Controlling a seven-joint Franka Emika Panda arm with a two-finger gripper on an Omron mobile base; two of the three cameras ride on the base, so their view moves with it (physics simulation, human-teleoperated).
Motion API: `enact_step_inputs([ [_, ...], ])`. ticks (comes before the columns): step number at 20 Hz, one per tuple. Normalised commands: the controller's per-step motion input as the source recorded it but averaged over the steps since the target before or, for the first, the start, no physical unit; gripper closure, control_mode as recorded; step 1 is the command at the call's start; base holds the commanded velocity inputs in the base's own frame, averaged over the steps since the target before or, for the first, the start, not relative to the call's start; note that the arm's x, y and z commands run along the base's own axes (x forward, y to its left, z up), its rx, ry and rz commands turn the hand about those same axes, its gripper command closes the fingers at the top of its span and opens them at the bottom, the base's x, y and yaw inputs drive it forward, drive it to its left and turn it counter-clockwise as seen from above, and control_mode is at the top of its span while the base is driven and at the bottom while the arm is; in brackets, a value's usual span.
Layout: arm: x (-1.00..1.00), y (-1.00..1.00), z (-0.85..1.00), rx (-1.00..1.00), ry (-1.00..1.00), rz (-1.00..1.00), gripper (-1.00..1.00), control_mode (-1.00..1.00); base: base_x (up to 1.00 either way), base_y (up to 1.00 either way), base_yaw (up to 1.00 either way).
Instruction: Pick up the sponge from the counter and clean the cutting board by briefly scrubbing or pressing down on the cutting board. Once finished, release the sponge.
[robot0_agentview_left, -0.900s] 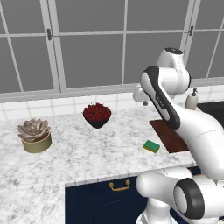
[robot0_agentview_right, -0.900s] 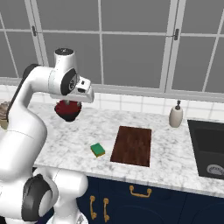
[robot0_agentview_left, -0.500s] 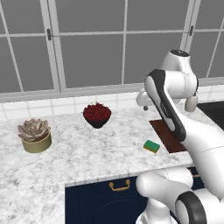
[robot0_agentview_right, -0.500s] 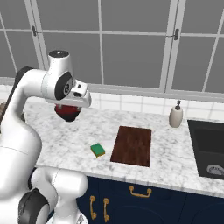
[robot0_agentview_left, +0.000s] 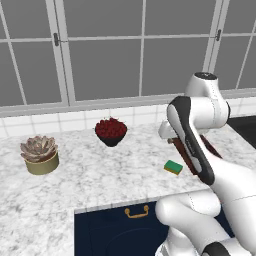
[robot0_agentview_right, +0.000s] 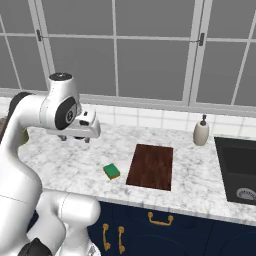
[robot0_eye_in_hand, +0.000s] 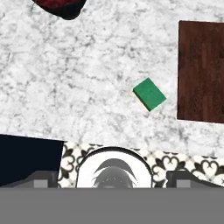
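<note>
1. In your left base view the arm covers most of the cutting board (robot0_agentview_left: 210, 148); the bowl of red fruit (robot0_eye_in_hand: 59, 7) is cut off at the hand view's top edge.
2. Your gripper (robot0_agentview_right: 75, 137) hangs above the counter (robot0_agentview_right: 65, 160), holding nothing, fingers wide apart.
3. The sponge (robot0_agentview_right: 112, 171) lies on the counter just beside the board's left edge, not touching.

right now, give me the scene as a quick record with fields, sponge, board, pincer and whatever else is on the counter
sponge: green side up, on the counter, beside the cutting board, apart from it
cutting board: flat on the counter, nothing on it
pincer: high above the counter, open, holding nothing
bowl of red fruit: toward the back of the counter
potted succulent: on the counter
soap dispenser: upright, next to the sink
task stage: sponge not yet picked up
</note>
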Motion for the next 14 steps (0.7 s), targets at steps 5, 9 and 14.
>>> enact_step_inputs([
  [5, -0.15, -0.14, -0.48, -0.1, 0.13, 0.21, -1.0, -1.0, 0.0, 0.0, 0.0],
  [9, -0.03, -0.42, -0.5, -0.12, 0.05, 0.33, -1.0, -1.0, 0.0, 0.0, 0.0],
  [14, 0.16, -0.53, -0.54, 0.0, 0.0, 0.34, -1.0, -1.0, 0.0, 0.0, 0.0],
])
